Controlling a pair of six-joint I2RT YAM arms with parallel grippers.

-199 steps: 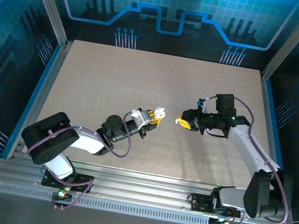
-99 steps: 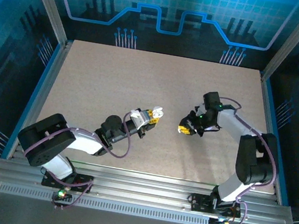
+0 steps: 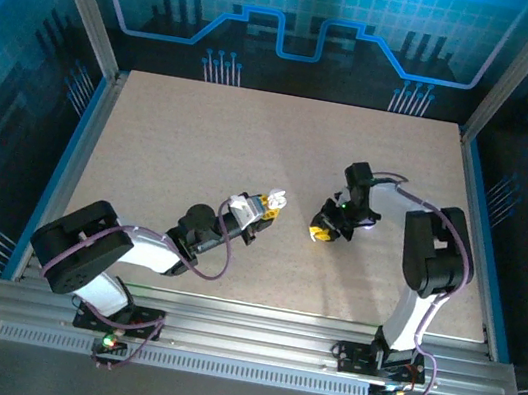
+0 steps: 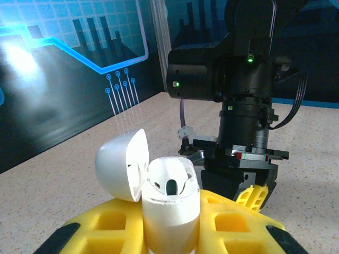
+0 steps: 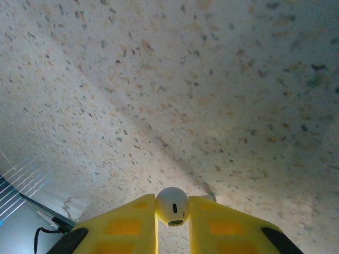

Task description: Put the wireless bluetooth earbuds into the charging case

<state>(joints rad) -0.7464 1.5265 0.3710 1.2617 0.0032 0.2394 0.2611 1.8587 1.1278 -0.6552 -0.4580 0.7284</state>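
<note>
White plastic charging case, lid open, sits clamped in the left yellow fingers over the speckled surface. The right yellow fingers, pinching a white earbud, have swung lower, readying insertion.

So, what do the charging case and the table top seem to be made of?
The charging case: likely hard plastic, white and glossy; soft sheen on its smooth rounded shell. The table top: matte, beige with dark specks; perhaps composite board, hard to tell.
</note>
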